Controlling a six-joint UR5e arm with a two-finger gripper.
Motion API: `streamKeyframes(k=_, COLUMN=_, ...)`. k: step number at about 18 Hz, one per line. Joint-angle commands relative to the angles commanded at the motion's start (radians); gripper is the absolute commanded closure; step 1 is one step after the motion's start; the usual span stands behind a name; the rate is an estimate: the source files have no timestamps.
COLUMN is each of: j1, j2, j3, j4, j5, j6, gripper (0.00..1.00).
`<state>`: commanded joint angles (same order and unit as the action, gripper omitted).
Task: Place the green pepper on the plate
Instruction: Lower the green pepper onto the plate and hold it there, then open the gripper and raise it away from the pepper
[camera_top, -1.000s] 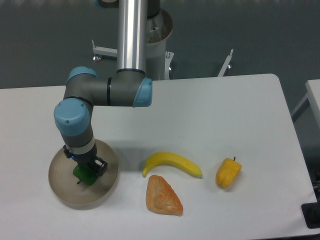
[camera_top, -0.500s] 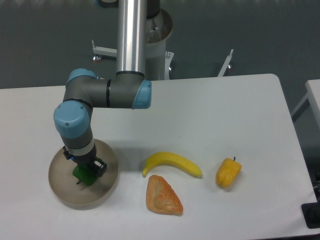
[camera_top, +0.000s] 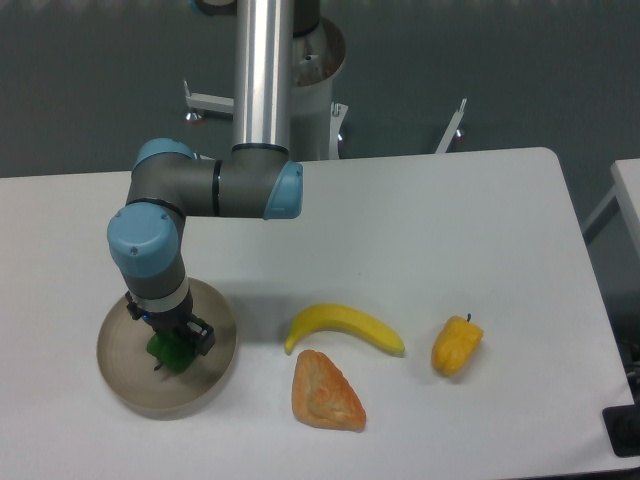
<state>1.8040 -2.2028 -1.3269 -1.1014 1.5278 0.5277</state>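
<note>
The round beige-grey plate (camera_top: 125, 380) lies near the table's front left corner. Over its middle, the green pepper (camera_top: 168, 353) shows as a small bright-green lump under the arm's wrist, down at the plate's surface. My gripper (camera_top: 172, 348) points straight down onto the pepper, and its fingers are mostly hidden by the wrist and the pepper. Whether the fingers still press the pepper cannot be made out from this view.
A banana (camera_top: 345, 327) lies right of the plate, with an orange pastry wedge (camera_top: 325, 392) just in front of it. A yellow-orange pepper (camera_top: 456, 345) sits further right. The arm's base column (camera_top: 265, 70) rises at the table's back edge.
The wrist with the green pepper has shifted only very slightly over the plate; everything else on the table stayed put.
</note>
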Motion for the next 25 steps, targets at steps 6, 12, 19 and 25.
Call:
streamKeyframes(k=6, j1=0.0, j2=0.012, j3=-0.002, j4=-0.008, j5=-0.005, j6=0.017, gripper=0.1)
streamKeyframes(k=12, j1=0.031, j2=0.077, j3=-0.044, j4=-0.018, j5=-0.005, j6=0.144, gripper=0.1)
streamKeyframes(k=19, j1=0.176, j2=0.143, j3=-0.081, j4=-0.077, j5=0.002, j6=0.354, gripper=0.09)
streamKeyframes(k=25, j1=0.334, j2=0.152, j3=-0.075, j4=-0.077, j5=0.037, j6=0.598, gripper=0.08)
